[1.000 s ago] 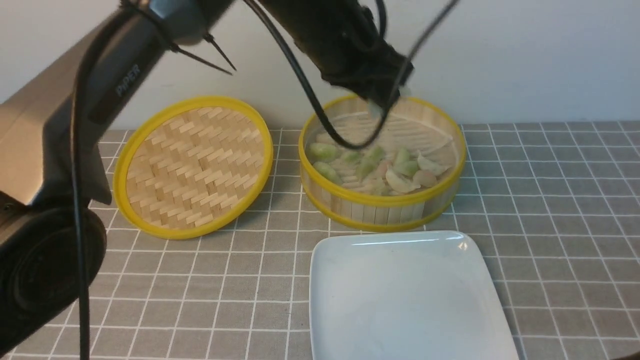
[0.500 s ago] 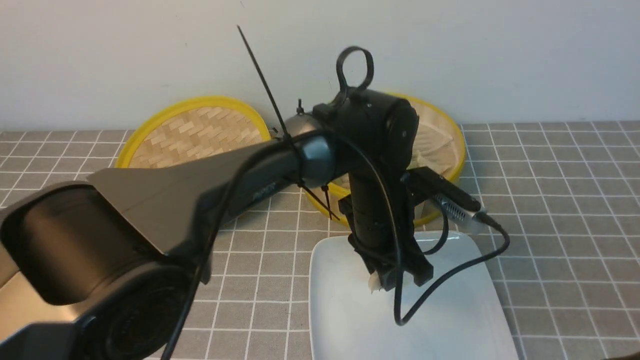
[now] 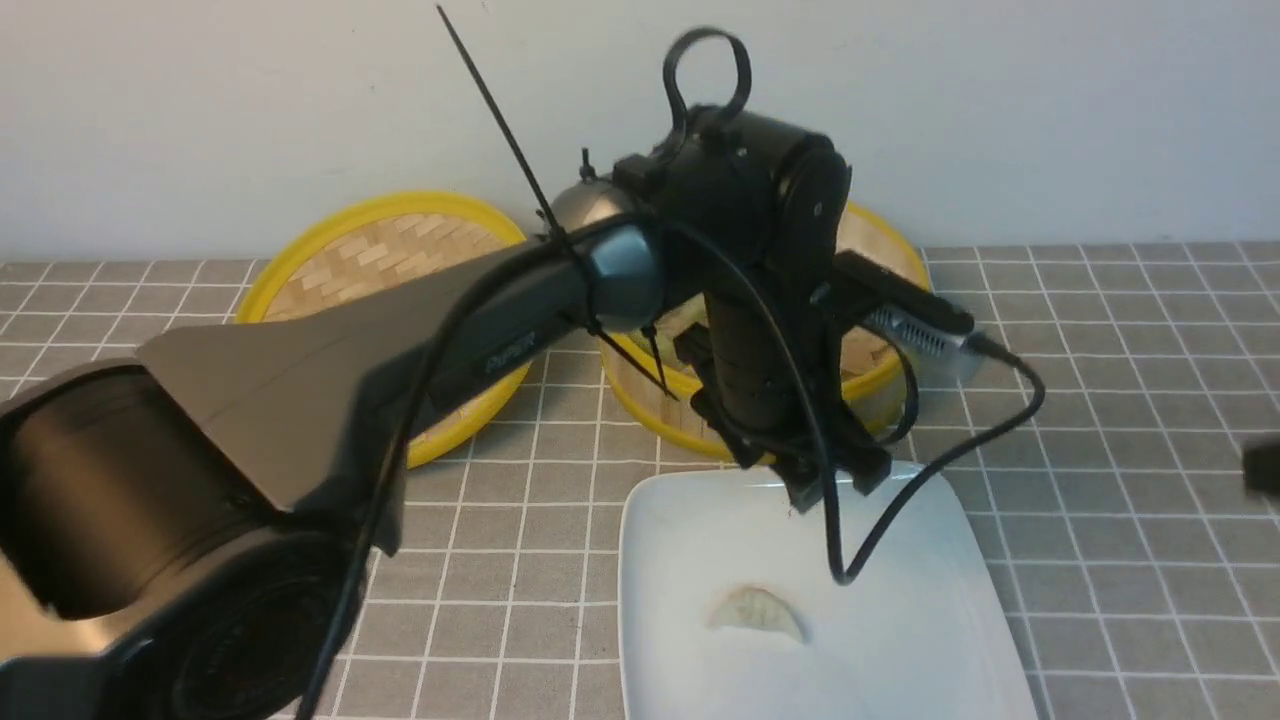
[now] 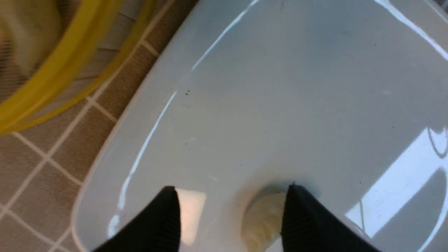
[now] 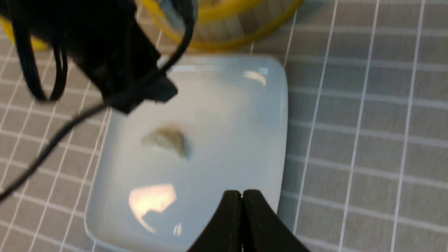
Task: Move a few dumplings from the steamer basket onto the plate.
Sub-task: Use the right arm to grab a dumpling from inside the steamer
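One pale cream dumpling [image 3: 757, 612] lies alone on the white square plate [image 3: 930, 620]. My left gripper [image 3: 830, 482] hangs open and empty above the plate's far edge, in front of the steamer basket [image 3: 640, 385]. In the left wrist view the dumpling [image 4: 262, 220] lies on the plate [image 4: 280, 87] beside one finger [image 4: 304, 220] of the open gripper [image 4: 231, 210]. My right gripper [image 5: 241, 196] is shut and empty off to the right of the plate, with the dumpling [image 5: 166, 140] ahead of it. The basket's other dumplings are hidden behind my left arm.
The woven yellow-rimmed lid [image 3: 340, 270] leans at the back left, partly behind my left arm. The basket's rim also shows in the left wrist view [image 4: 52, 70] and the right wrist view [image 5: 224, 21]. A grey checked cloth [image 3: 1120, 400] covers the table. A cable [image 3: 900, 530] dangles over the plate.
My left gripper carried a dumpling from the basket down to the plate, opened and let it go. It has since risen towards the plate's far edge.
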Motion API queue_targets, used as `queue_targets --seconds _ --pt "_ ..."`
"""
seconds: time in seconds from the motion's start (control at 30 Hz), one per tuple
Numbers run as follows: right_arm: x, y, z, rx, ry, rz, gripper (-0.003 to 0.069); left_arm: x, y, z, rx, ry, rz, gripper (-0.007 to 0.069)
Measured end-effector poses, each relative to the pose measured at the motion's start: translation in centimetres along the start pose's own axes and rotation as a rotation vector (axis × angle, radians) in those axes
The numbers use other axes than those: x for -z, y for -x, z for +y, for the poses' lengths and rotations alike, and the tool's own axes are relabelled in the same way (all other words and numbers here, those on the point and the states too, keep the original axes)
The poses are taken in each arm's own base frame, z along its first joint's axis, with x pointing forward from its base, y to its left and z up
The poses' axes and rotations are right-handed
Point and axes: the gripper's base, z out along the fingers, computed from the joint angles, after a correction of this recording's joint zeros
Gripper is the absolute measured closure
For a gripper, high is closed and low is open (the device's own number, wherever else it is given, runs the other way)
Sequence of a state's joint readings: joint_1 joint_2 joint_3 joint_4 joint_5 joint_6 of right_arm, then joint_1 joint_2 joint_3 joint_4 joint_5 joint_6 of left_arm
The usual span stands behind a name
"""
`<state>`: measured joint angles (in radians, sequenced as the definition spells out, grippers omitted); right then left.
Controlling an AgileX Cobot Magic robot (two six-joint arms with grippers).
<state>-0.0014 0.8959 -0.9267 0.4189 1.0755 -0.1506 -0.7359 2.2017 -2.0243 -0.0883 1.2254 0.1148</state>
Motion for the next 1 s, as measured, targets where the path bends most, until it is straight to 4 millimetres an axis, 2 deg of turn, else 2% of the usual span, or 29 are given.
queue_targets --seconds 0.03,0.07,0.1,0.13,0.17,0.2,0.23,0.3,0.37,0.43,0.47,0.5,0.57,0.7,0.77,0.83,0.97,1.0 --pt "0.0 2.2 0.1 0.005 -0.003 -0.022 0.0669 2.0 0.0 0.1 -0.007 0.033 -0.036 0.0398" --pt "-0.2 3.6 0.2 0.007 -0.004 -0.029 0.0669 3.4 -0.1 0.2 -0.016 0.062 -0.063 0.0473" --pt "-0.5 4.9 0.1 0.009 -0.004 -0.031 0.0669 5.0 -0.2 0.4 -0.023 0.093 -0.092 0.0535" --pt "-0.6 5.1 0.1 0.009 -0.005 -0.031 0.0669 5.0 -0.2 0.4 -0.023 0.093 -0.092 0.0544" --pt "-1.8 7.5 -0.1 0.007 -0.007 -0.023 0.0669 8.5 -0.7 0.9 -0.011 0.135 -0.158 0.0602" --pt "-2.6 8.1 -0.3 0.005 -0.009 -0.01 0.0669 9.9 -1.0 1.1 0.003 0.142 -0.186 0.0611" --pt "-2.7 8.7 -0.2 0.009 -0.009 -0.014 0.0669 10.3 -1.1 1.1 0.009 0.145 -0.194 0.0615" --pt "-4.9 10.9 -0.2 0.033 -0.012 0.012 0.0669 14.7 -2.2 1.6 0.054 0.16 -0.285 0.0629" --pt "-6.9 12.4 0.1 0.074 -0.021 0.033 0.0667 17.4 -3.5 1.4 0.064 0.169 -0.334 0.0629" --pt "-9.0 13.7 0.6 0.124 -0.032 0.05 0.0665 18.9 -4.7 1.1 0.069 0.165 -0.35 0.0629" --pt "-11.3 14.6 0.9 0.176 -0.056 0.072 0.0661 19.7 -6.0 0.7 0.077 0.154 -0.348 0.0629" --pt "-12.0 15.0 1.0 0.201 -0.073 0.071 0.0659 19.8 -6.5 0.6 0.079 0.149 -0.342 0.0629" --pt "-14.5 15.8 1.2 0.238 -0.098 0.087 0.0649 19.8 -8.0 0.2 0.095 0.12 -0.315 0.0629" --pt "-19.9 16.5 1.3 0.275 -0.131 0.133 0.0603 18.1 -10.8 -0.5 0.122 0.061 -0.222 0.0629" --pt "-23.3 16.8 1.5 0.291 -0.129 0.153 0.0547 16.8 -12.4 -0.8 0.137 0.028 -0.163 0.0629" --pt "-25.5 16.8 1.6 0.299 -0.125 0.167 0.0496 16.2 -13.4 -1.0 0.145 0.013 -0.135 0.0629" --pt "-30.5 16.3 1.4 0.311 -0.12 0.204 0.0353 16.3 -14.8 -1.2 0.171 0.01 -0.124 0.0629" --pt "-30.7 16.3 1.3 0.311 -0.12 0.205 0.0347 16.4 -14.9 -1.2 0.171 0.01 -0.126 0.0629"
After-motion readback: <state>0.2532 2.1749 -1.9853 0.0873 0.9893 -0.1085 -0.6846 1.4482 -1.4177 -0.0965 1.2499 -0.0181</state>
